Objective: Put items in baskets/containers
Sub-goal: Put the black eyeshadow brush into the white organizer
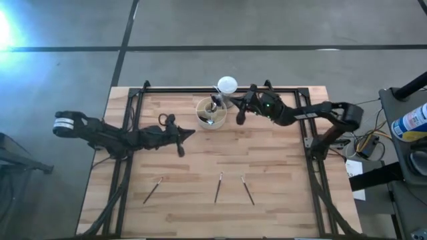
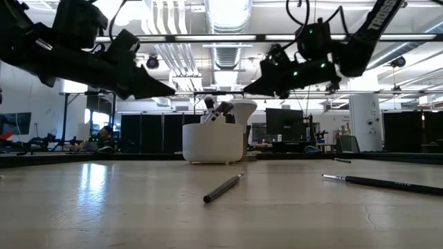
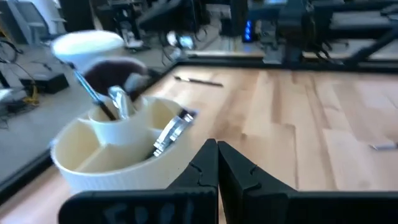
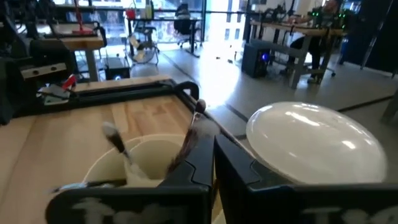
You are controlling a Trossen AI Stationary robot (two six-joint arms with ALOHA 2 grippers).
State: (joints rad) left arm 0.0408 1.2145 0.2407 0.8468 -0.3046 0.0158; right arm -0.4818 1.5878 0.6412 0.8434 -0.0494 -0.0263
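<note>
The cream divided cup (image 1: 211,113) stands near the table's far edge and holds several dark-handled brushes upright (image 3: 115,102) (image 4: 186,143). Three more brushes lie flat near the near edge (image 1: 152,190) (image 1: 218,187) (image 1: 247,190); the low view shows two of them (image 2: 223,188) (image 2: 384,182). My left gripper (image 1: 192,133) (image 3: 217,152) hovers shut and empty above the table, just left of and nearer than the cup. My right gripper (image 1: 240,113) (image 4: 213,155) hovers shut and empty just right of the cup, beside the white round-topped stand.
A white stand with a wide round top sits just behind the cup at the far edge. A black metal frame (image 1: 127,133) runs along the table's sides and far edge. Bare wood (image 1: 267,160) lies between the cup and the loose brushes.
</note>
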